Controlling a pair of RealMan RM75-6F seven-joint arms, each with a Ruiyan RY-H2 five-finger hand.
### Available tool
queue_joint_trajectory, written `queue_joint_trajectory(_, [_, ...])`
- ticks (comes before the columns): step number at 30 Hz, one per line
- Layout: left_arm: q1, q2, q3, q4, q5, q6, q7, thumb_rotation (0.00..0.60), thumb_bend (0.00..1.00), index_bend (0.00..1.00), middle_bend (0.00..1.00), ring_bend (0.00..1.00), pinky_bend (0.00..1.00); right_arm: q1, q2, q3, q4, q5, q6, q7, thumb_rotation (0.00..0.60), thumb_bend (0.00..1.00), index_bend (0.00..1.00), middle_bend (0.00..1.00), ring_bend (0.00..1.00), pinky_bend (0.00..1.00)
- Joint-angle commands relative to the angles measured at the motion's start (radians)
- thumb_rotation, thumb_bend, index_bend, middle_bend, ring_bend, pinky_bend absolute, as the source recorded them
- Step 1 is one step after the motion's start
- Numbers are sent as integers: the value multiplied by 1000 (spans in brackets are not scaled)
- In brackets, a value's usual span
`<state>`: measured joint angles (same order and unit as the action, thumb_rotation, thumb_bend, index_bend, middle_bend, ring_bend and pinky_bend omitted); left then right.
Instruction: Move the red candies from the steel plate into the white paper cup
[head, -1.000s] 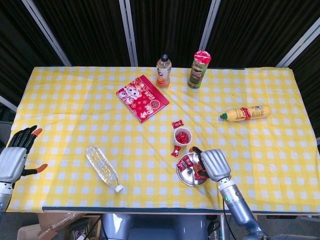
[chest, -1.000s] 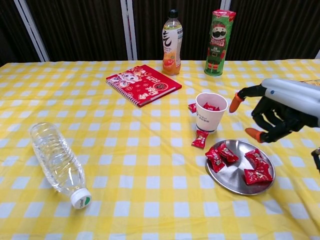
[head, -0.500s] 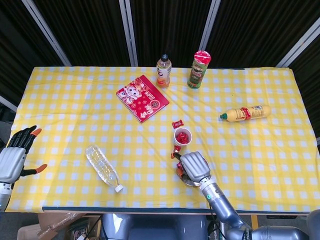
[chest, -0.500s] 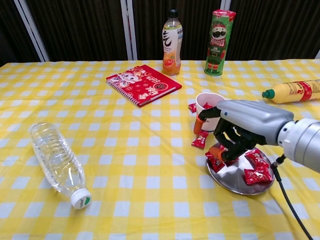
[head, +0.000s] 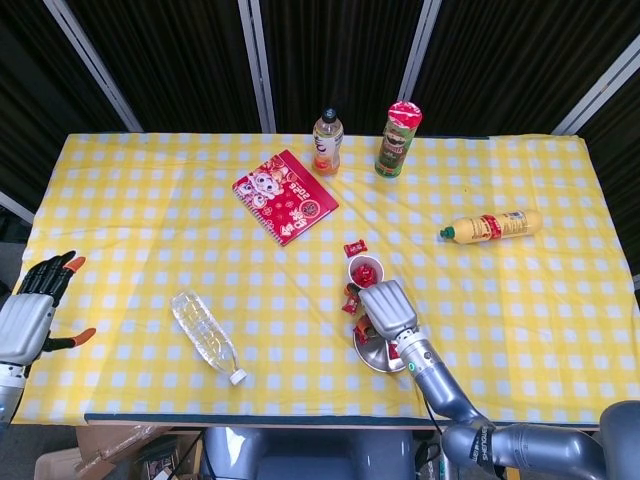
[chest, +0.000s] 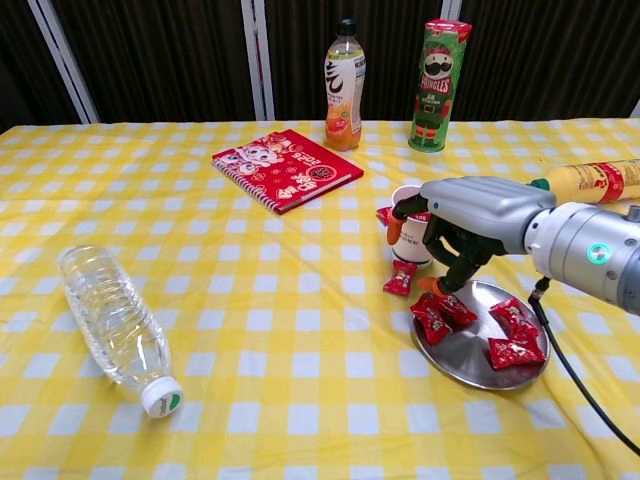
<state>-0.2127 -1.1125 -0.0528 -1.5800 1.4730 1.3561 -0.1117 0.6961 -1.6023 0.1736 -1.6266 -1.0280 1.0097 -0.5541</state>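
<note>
— Yellow checked tabletop (chest: 250, 330): where do we see the red candies (chest: 440, 312)?
— On the steel plate (chest: 470, 352), beside the white paper cup (chest: 412, 243).
— Our hands?
— Right hand (chest: 465, 225) above the plate's edge; its fingers are bent, the thumb apart from them. Left hand (head: 28, 315) spread, empty.

The head view looks steeply down from high above, taking in the whole yellow-checked cloth-covered counter (head: 150, 200) edge to edge, with the dark curtain at the far side and the left robot hand (head: 30, 312) just off the near-left corner. The chest view sits low and close, facing straight across the counter toward that curtain, cropping the cloth at both sides. Both views share the middle: the round steel plate (head: 376, 352) (chest: 470, 352), the white paper cup (head: 364, 272) (chest: 418, 226), the right robot hand (head: 387, 310) (chest: 470, 215), the clear plastic water bottle (head: 203, 335) (chest: 115, 328) and the red spiral notebook (head: 285, 196) (chest: 286, 169).
</note>
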Motion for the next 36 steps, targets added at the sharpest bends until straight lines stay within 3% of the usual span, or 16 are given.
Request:
queue_joint_trajectory(1, [0, 0, 0, 0, -3, -2, 1, 600, 74, 0, 0, 0, 0, 11, -12, 5, 21, 2, 1, -6, 600, 350, 366, 805, 780, 880])
queue_joint_trajectory(9, [0, -1, 1, 3, -1, -1, 1, 600, 74, 0, 0, 0, 0, 27, -51, 1, 87, -18, -2, 15, 600, 348, 425, 805, 780, 880])
queue_joint_trajectory(21, [-2, -1, 2, 7, -2, -7, -7, 600, 74, 0, 0, 0, 0, 52, -112, 1, 195, -44, -27, 61, 600, 348, 430, 805, 780, 880])
queue_joint_trajectory(36, [-4, 0, 1, -3, -2, -10, 5, 600, 74, 0, 0, 0, 0, 31, -117, -30, 191, -90, -1, 89, 600, 348, 435, 805, 780, 880])
